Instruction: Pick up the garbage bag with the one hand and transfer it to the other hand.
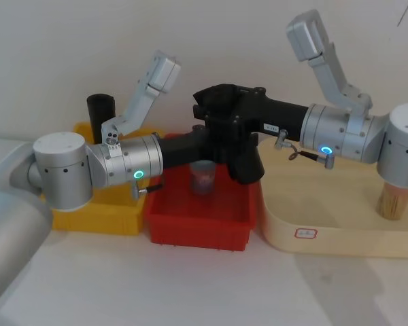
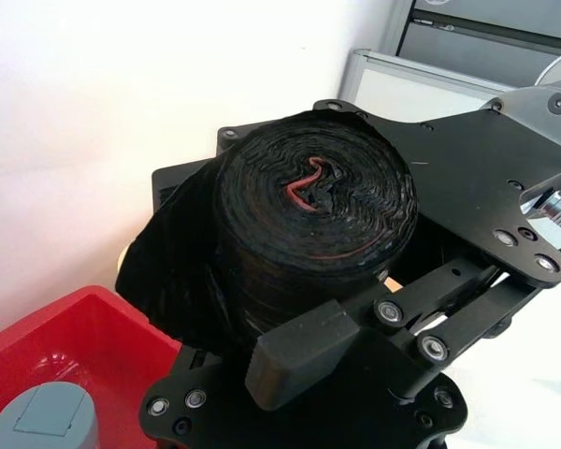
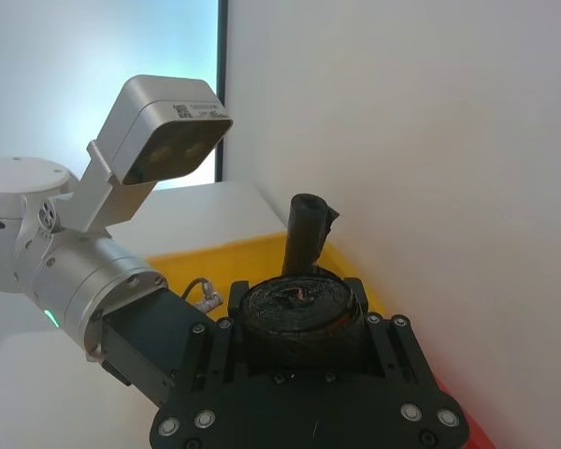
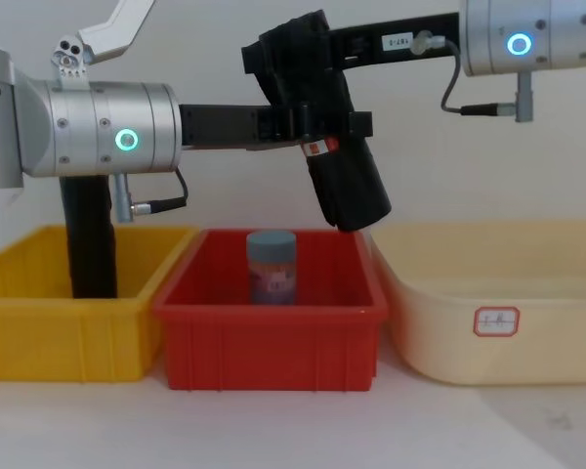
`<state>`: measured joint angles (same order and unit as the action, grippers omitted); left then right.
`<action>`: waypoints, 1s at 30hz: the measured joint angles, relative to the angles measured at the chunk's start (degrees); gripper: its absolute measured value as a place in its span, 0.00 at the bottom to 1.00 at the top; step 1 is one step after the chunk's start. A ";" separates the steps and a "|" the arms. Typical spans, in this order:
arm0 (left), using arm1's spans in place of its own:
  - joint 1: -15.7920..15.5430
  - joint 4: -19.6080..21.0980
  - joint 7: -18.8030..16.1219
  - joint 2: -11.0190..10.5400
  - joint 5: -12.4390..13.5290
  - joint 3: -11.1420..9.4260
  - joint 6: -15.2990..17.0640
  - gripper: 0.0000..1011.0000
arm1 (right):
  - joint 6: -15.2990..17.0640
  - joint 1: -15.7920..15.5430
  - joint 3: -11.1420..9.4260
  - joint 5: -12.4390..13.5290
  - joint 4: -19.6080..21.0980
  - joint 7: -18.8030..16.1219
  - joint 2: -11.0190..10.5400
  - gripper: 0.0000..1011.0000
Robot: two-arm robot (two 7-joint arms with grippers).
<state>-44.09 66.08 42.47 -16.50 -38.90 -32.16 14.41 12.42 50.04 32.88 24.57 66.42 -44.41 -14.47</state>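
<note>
Bag (image 4: pixel 350 191) in mid-air over red bin (image 4: pixel 273 337), clear of it and tilted. In chest view its upper end points toward 11 o'clock and its free lower end toward 5 o'clock.

Left gripper (image 4: pixel 295 125) reaches in from 9 o'clock and is closed on the bag just above the label band (image 4: pixel 318 149). In left wrist view one pad (image 2: pixel 299 351) presses flat on the roll's side.

Right gripper (image 4: pixel 295 61) reaches in from 3 o'clock, higher up, and is clamped round the bag's upper end. Right wrist view shows the roll seated snugly between its two finger plates. Both grippers hold the one bag, close together.

Writing:
- Band on bag is red and white, print too small to read.
- White sticker (image 4: pixel 392 42) on right gripper, characters not legible.
- Red-edged white tag (image 4: pixel 495 320) on cream tray (image 4: pixel 557 293), marks not legible.
- Jar (image 4: pixel 272 266) carries a reddish label, unreadable.

Bag appearance: thick black roll of crinkled glossy film. The end face shows spiral-wound layers with a thin red strand at the core.

Jar stands upright in red bin, at 8 o'clock of the bag's lower end and apart from it. Slim roll (image 4: pixel 90 239) stands upright in yellow bin (image 4: pixel 59 342), at 9 o'clock of jar.
</note>
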 joint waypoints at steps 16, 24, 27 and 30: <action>0.00 0.01 0.00 0.04 -0.01 0.01 -0.01 0.41 | -0.28 1.39 0.77 -0.43 -0.45 -0.35 -1.05 0.58; 0.00 0.00 0.01 0.03 0.00 0.01 -0.02 0.41 | -0.29 1.74 1.10 -0.35 -0.11 -0.38 -1.64 0.58; -0.01 0.00 0.01 0.01 0.00 0.01 -0.02 0.41 | -0.16 1.89 1.22 -0.17 0.06 -0.58 -1.85 0.58; 0.00 -0.01 0.01 0.00 0.00 0.00 -0.02 0.41 | -0.03 2.07 1.37 0.15 0.14 -1.01 -2.01 0.58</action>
<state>-44.09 66.07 42.48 -16.50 -38.90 -32.16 14.39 12.39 52.11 34.25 24.72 66.57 -45.41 -16.48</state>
